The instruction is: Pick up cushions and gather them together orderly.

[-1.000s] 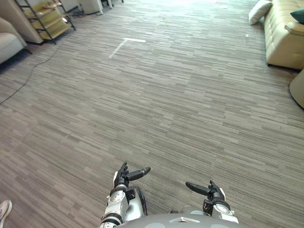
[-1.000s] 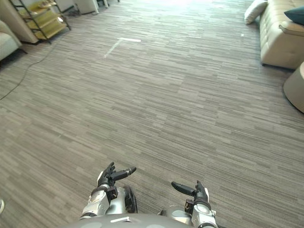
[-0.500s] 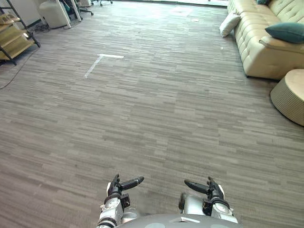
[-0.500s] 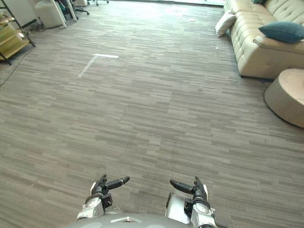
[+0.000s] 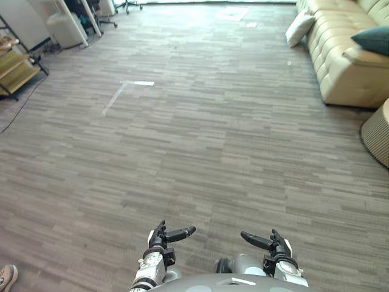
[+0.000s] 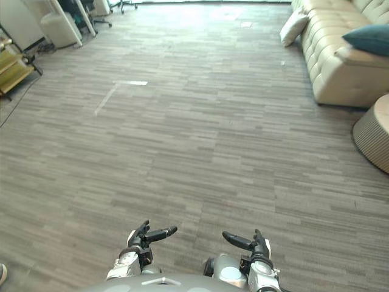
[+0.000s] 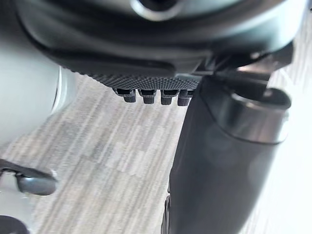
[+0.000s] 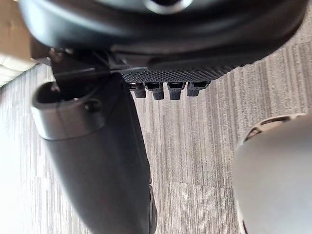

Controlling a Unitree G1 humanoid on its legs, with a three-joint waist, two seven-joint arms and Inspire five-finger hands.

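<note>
Your left hand [image 5: 163, 235] and right hand [image 5: 272, 243] hang empty, fingers relaxed, well apart from the white cushion [image 5: 299, 28] leaning against the sofa's [image 5: 343, 67] far end and the teal cushion [image 5: 372, 39] on its arm. Risk: heading straight over could clip the woven stool [image 5: 378, 134] by the sofa's near corner.

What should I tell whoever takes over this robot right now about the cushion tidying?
Left hand: open, empty, held low in front of the body. Right hand: the same.
Cushions: a white cushion leans against the far end of the cream sofa, down at the floor. A teal cushion lies on the sofa's arm. Both are far ahead, to the right.
Done: nothing picked up yet.
Left: walk over, pick up each cushion and set them together neatly.
</note>
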